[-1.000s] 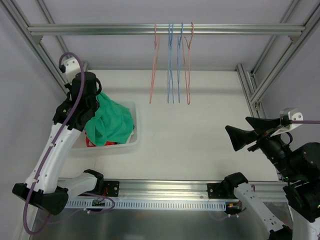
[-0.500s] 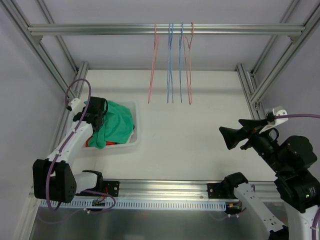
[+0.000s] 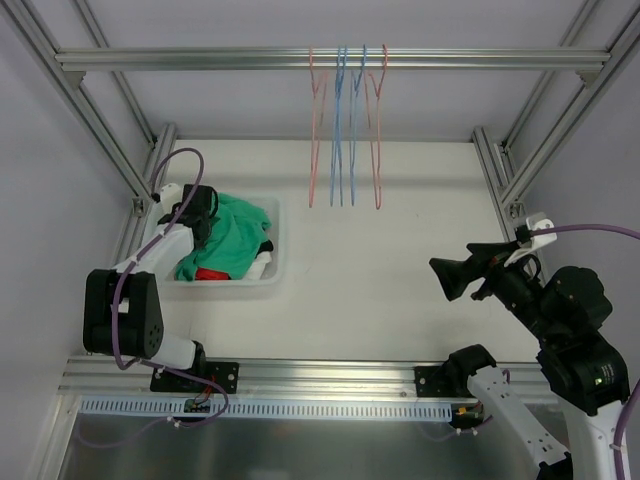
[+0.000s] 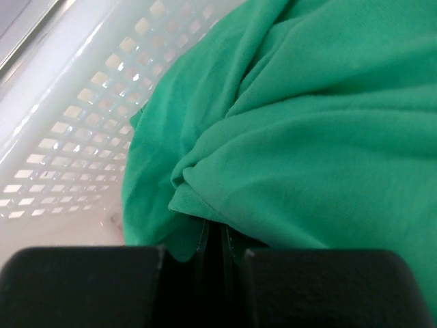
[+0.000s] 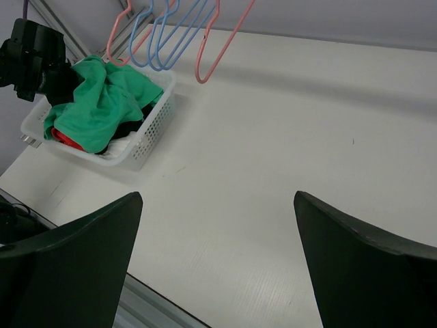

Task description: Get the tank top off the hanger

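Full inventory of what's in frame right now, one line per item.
pink hangers: 2, pink, hanging empty on the overhead rail, outer pair
blue hangers: 2, blue, empty, on the same rail between the pink ones
rail: 1, aluminium, across the far side above the table
basket: 1, white, perforated, left side of the table
tank top: 1, green, bunched in the basket
other cloth: count unclear, red, black and white, under the tank top
table: 1, white
left gripper: 1, black, in the basket, shut on the tank top
right gripper: 1, black, open, holding nothing, over the table's right side
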Robot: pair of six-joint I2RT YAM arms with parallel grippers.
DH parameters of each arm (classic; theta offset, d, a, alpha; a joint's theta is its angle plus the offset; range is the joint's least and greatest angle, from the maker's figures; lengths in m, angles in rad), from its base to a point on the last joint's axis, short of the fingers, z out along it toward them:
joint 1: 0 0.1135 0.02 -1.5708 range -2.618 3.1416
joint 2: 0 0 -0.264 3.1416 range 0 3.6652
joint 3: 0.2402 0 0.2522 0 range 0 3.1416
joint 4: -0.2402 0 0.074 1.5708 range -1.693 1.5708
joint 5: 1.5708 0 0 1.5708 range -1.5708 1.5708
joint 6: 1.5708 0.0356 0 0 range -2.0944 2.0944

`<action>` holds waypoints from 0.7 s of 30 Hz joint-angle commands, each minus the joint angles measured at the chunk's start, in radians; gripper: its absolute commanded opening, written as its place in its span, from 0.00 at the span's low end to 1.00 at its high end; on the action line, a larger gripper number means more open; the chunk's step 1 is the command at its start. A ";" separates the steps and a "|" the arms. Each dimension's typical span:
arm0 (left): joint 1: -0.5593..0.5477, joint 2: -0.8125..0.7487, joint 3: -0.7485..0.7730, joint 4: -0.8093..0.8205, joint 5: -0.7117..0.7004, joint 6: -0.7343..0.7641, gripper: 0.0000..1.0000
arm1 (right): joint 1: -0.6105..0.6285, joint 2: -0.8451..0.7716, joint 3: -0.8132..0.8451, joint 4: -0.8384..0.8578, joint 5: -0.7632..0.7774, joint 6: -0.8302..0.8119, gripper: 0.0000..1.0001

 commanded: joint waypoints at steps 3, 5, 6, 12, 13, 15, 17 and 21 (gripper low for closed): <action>-0.004 -0.039 -0.092 0.244 0.237 0.330 0.00 | -0.003 0.001 0.001 0.064 -0.038 0.009 1.00; -0.004 -0.047 -0.084 0.238 0.248 0.332 0.00 | -0.001 -0.010 0.000 0.064 -0.039 0.010 1.00; -0.005 -0.054 -0.079 0.221 0.248 0.309 0.00 | -0.001 -0.011 0.000 0.063 -0.039 0.009 0.99; -0.005 -0.185 -0.081 0.085 0.104 0.145 0.50 | -0.003 -0.014 0.000 0.063 -0.030 0.007 1.00; -0.005 -0.235 -0.084 0.074 0.102 0.133 0.65 | -0.003 -0.011 0.004 0.063 -0.030 0.006 0.99; -0.005 -0.289 -0.084 0.052 0.100 0.105 0.98 | -0.004 0.001 0.021 0.055 -0.026 -0.002 1.00; -0.005 -0.379 -0.070 0.025 0.100 0.099 0.99 | -0.001 0.013 0.040 0.035 -0.015 -0.022 0.99; -0.004 -0.518 -0.029 -0.044 0.085 0.090 0.99 | -0.003 0.042 0.087 -0.014 0.052 -0.057 1.00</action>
